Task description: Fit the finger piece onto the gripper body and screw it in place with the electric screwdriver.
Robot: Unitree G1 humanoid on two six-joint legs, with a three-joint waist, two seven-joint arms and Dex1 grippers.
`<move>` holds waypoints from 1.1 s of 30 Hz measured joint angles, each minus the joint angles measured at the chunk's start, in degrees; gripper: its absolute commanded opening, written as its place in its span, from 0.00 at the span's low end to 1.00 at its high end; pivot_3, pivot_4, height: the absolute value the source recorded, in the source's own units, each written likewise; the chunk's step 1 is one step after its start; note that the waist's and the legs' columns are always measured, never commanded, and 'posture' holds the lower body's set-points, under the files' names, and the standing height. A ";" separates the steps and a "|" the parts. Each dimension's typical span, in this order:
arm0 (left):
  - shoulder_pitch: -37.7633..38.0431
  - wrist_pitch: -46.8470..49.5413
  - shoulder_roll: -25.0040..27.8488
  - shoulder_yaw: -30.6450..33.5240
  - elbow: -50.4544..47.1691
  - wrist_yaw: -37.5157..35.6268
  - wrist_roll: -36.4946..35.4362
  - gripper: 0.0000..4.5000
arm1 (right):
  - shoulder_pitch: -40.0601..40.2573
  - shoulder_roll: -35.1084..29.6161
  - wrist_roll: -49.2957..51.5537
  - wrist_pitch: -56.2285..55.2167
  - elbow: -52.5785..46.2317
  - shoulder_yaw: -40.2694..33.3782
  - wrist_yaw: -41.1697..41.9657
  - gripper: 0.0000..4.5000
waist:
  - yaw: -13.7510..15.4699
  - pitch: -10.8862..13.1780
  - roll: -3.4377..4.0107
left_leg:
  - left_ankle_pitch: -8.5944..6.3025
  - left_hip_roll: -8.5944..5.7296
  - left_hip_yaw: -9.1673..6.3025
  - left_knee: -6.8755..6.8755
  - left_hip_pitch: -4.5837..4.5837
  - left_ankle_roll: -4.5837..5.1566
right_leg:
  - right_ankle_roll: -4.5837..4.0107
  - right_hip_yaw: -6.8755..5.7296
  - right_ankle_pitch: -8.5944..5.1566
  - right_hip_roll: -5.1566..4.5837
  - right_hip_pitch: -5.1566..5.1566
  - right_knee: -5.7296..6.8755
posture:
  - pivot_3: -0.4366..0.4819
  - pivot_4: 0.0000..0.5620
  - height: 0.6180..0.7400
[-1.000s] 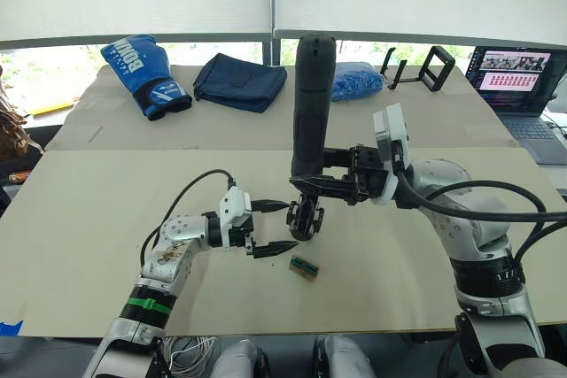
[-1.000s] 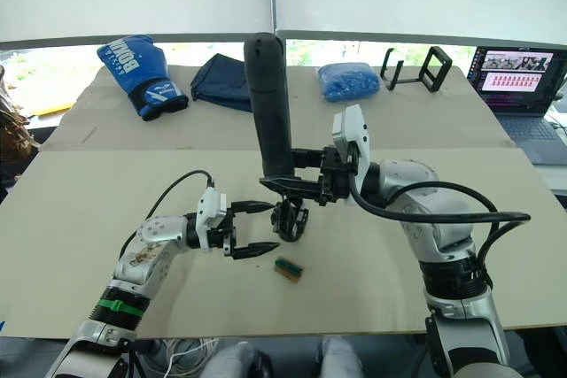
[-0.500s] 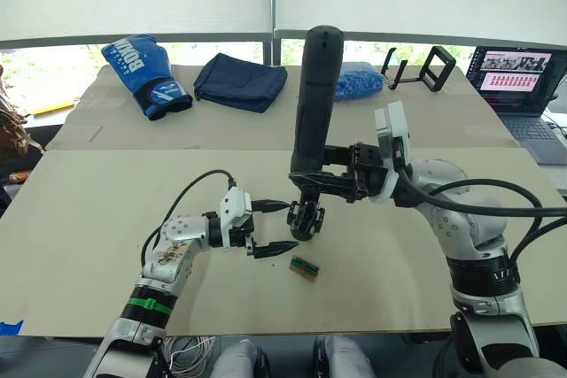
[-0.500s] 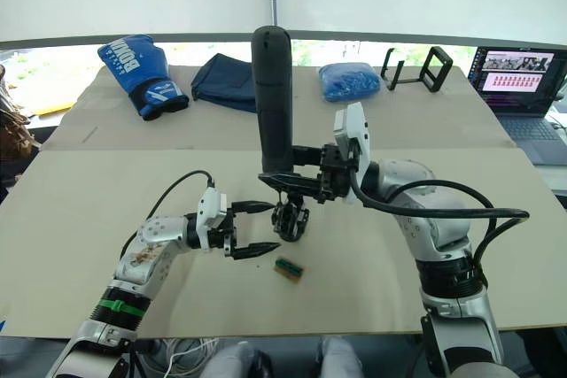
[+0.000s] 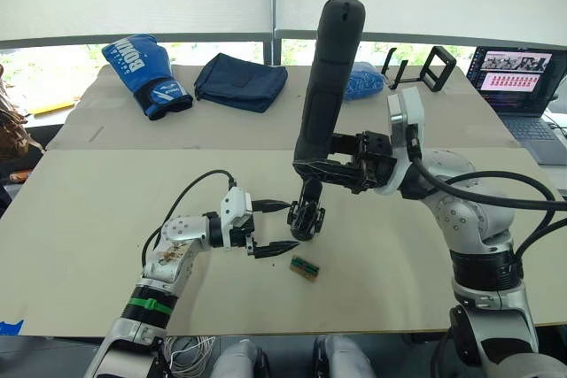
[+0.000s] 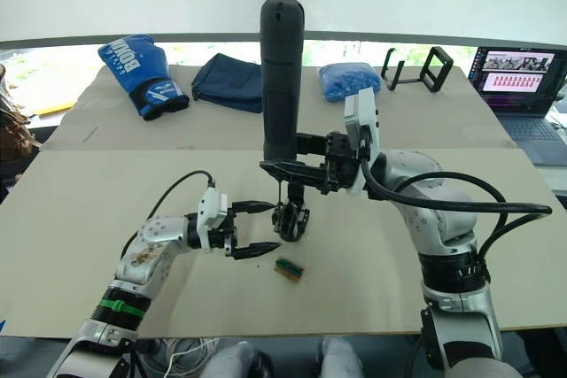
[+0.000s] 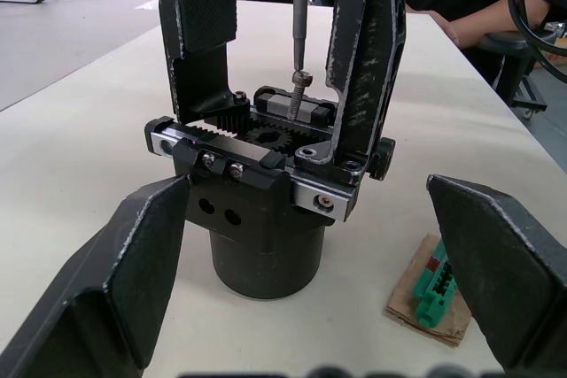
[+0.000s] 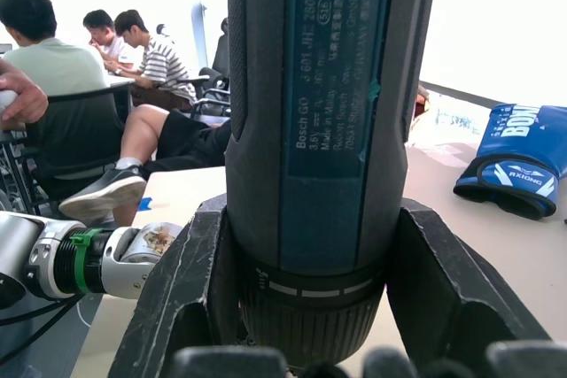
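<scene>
The gripper body stands upright on the tan table, a black cylinder topped by a metal rack mechanism. Two black tapered pieces rise from it; I cannot tell which one is the finger piece. My right gripper is shut on the electric screwdriver, held nearly vertical above the body. Its thin bit rests on a screw head between the two pieces. My left gripper is open, its fingertips flanking the body without touching it.
A small green connector on a brown card lies just in front of the body. Along the back of the table are a blue boxing glove, a dark blue cloth, a blue bag, a black stand and a laptop.
The right arm has risen a little, and the screwdriver's top now leans right. Its bit stays over the gripper body. The left gripper has not moved.
</scene>
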 measured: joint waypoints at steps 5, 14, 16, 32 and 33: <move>0.00 0.00 -0.04 0.00 0.00 0.04 0.01 1.00 | 0.00 -0.03 0.02 0.01 0.00 0.00 0.03 0.42 | 0.00 0.00 0.00 | 0.00 0.00 0.00 0.00 0.00 0.00 | 0.00 0.00 0.00 0.00 0.00 0.00 | 0.48 0.27 1.00; 0.00 0.00 -0.12 0.00 0.00 0.11 0.02 1.00 | 0.00 -1.05 0.53 1.68 -0.01 0.31 0.17 0.42 | 0.01 0.00 0.00 | 0.00 0.00 0.00 0.00 0.00 0.00 | 0.00 0.00 0.00 0.00 0.00 0.00 | 0.48 0.27 1.00; 0.00 0.00 -0.16 0.00 0.00 0.13 0.02 1.00 | 0.00 -1.16 0.53 2.08 -0.01 0.52 0.15 0.42 | 0.01 0.00 0.00 | 0.00 0.00 0.00 0.00 0.00 0.00 | 0.00 0.00 0.00 0.00 0.00 0.00 | 0.48 0.27 1.00; 0.02 0.00 -0.27 0.00 0.00 0.41 0.06 1.00 | -0.76 -1.39 -0.73 2.55 1.10 2.15 -0.06 0.42 | 0.01 0.00 0.00 | 0.00 0.00 0.00 0.00 0.00 0.00 | 0.00 0.00 0.00 0.00 0.00 0.00 | 0.48 0.27 1.00; 0.03 0.00 -0.27 0.00 0.00 0.41 0.07 1.00 | -0.78 -1.39 -0.81 2.54 1.12 2.16 -0.15 0.42 | 0.01 0.00 0.00 | 0.00 0.00 -0.01 0.00 0.00 0.00 | 0.00 0.00 0.00 -0.01 0.00 0.00 | 0.48 0.27 1.00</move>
